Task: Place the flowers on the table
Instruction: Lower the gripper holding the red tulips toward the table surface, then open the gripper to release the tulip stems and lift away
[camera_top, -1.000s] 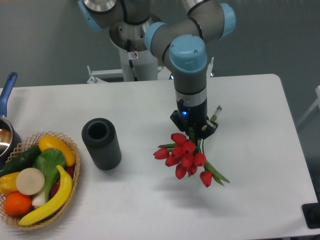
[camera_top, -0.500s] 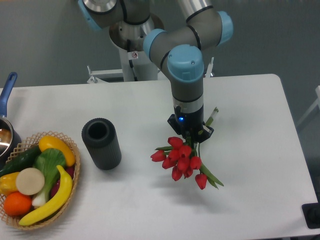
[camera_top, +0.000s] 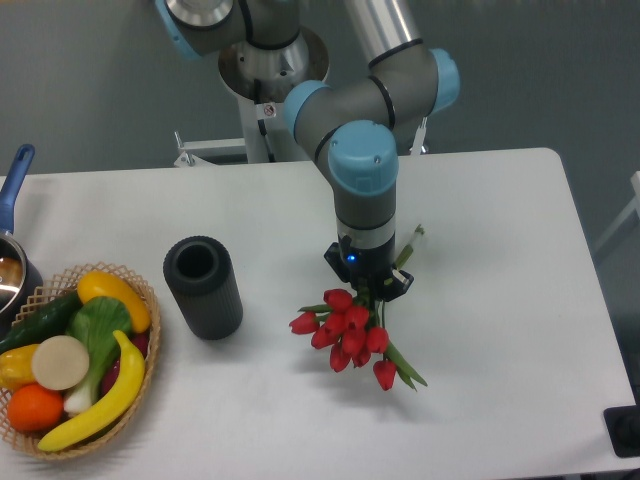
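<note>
A bunch of red tulip buds on green stems, the flowers, hangs from my gripper just above the white table, near its middle. The gripper points down and is shut on the stems; the buds hang below and to the left of it, and a stem end sticks out to its upper right. A faint shadow lies on the table under the bunch, so it looks lifted or barely touching; I cannot tell which.
A dark grey ribbed cylinder vase stands left of the flowers. A wicker basket with fruit and vegetables sits at the front left. A pot with a blue handle is at the left edge. A black object is at the front right corner.
The arm has carried the flowers to the left and slightly toward the front, and the bunch now sits lower over the table.
</note>
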